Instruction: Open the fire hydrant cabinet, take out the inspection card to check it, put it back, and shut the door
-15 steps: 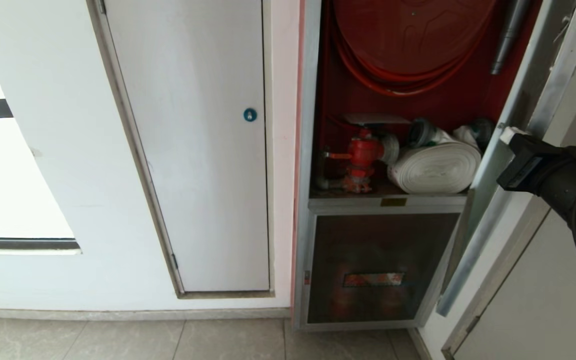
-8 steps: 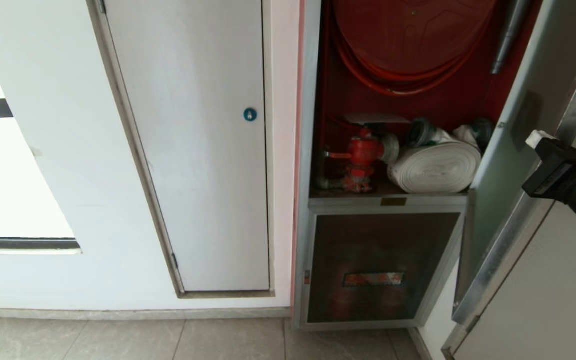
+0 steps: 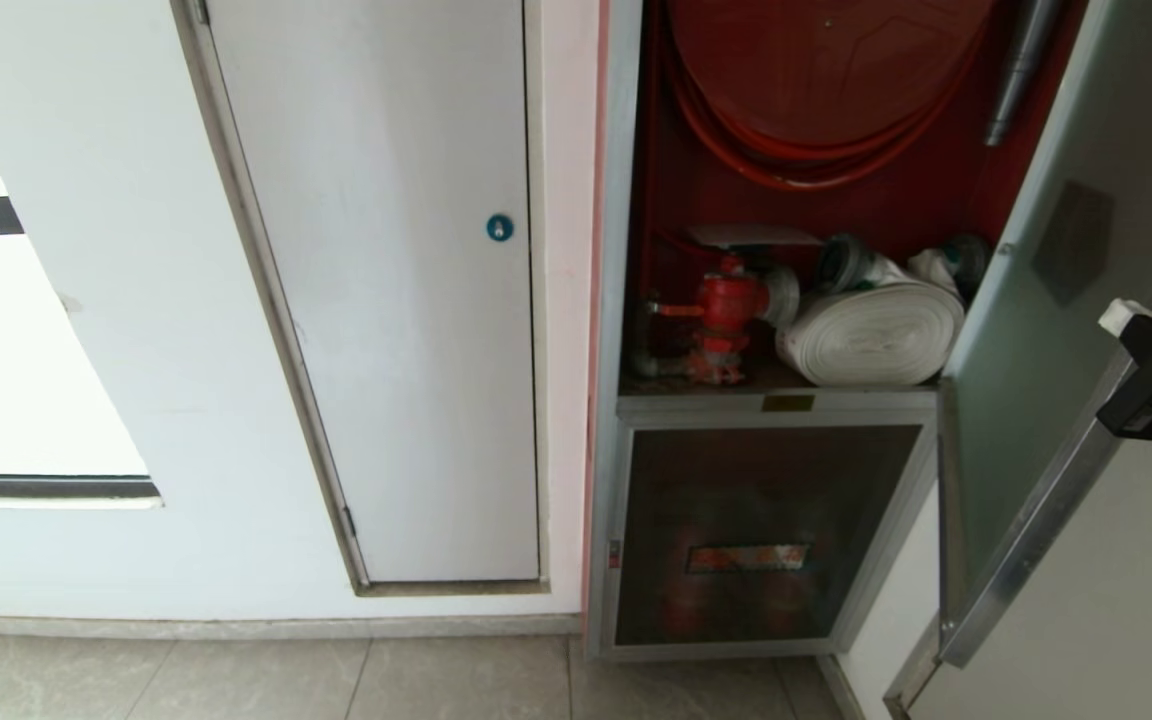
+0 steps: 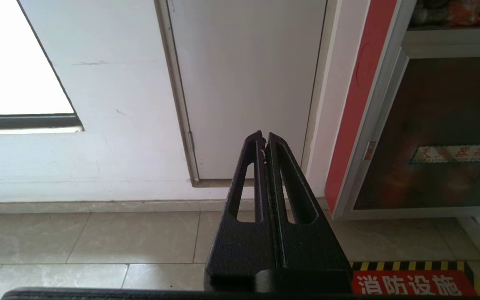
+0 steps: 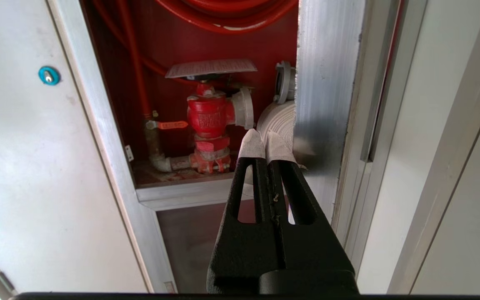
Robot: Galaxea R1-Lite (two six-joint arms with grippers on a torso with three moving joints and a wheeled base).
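Observation:
The fire hydrant cabinet (image 3: 626, 300) stands open, showing its red interior and red valve (image 3: 726, 310). A pale flat sheet, the inspection card (image 5: 211, 68), lies on top of the valve (image 5: 208, 116). The door (image 3: 1036, 300) is swung out to the right, its frosted inner face towards me. My right gripper (image 3: 1121, 318) is shut with nothing in it. Its white-taped tips (image 5: 265, 143) rest beside the door's aluminium free edge (image 5: 327, 83). My left gripper (image 4: 263, 139) is shut and empty, parked low and facing the wall and floor.
A plain white door with a blue lock (image 3: 499, 228) lies left of the cabinet. Inside are a rolled white hose (image 3: 871, 335) and a red hose reel (image 3: 826, 60). A lower glass panel (image 3: 756, 530) sits below. A white wall (image 3: 1116, 600) and another pale door stand behind the open door.
The door has swung further open to the right. My right gripper has moved right along with its edge, staying shut. The left arm has not moved.

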